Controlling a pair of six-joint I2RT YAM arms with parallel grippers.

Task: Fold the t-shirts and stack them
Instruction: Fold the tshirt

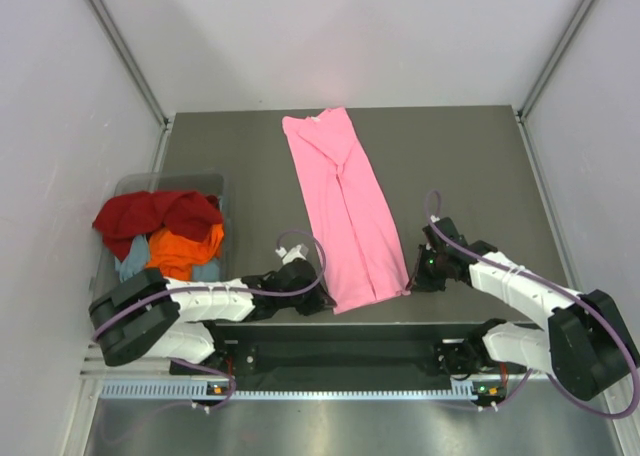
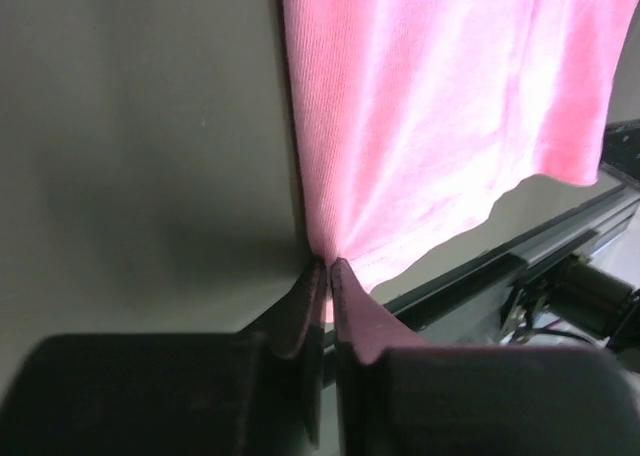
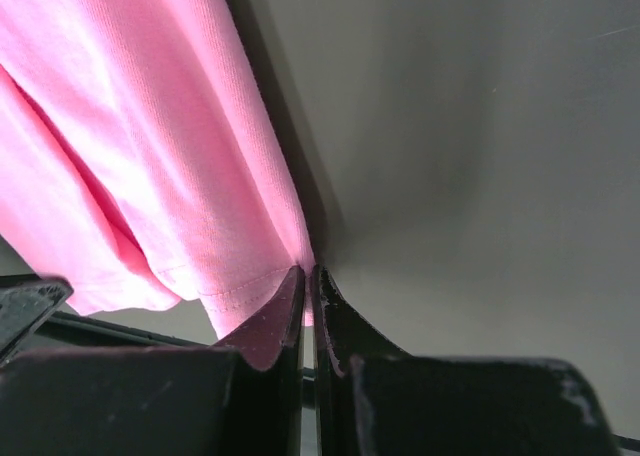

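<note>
A bright pink t-shirt point(image 1: 345, 206) lies folded lengthwise into a long strip down the middle of the table. My left gripper point(image 1: 326, 301) is shut on the strip's near left corner; the left wrist view shows the pink t-shirt point(image 2: 440, 106) pinched between the jaws of the left gripper point(image 2: 328, 264). My right gripper point(image 1: 412, 279) is shut on the near right corner, and in the right wrist view the hem of the pink t-shirt point(image 3: 150, 156) runs into the right gripper point(image 3: 308, 269). Dark red point(image 1: 150, 216), orange point(image 1: 185, 251) and grey-blue point(image 1: 132, 265) t-shirts are heaped at the left.
A clear plastic bin point(image 1: 215, 188) at the table's left edge holds the heap of t-shirts. White walls enclose the table point(image 1: 470, 166) at the back and both sides. The arms' black base rail point(image 1: 340, 351) runs along the near edge.
</note>
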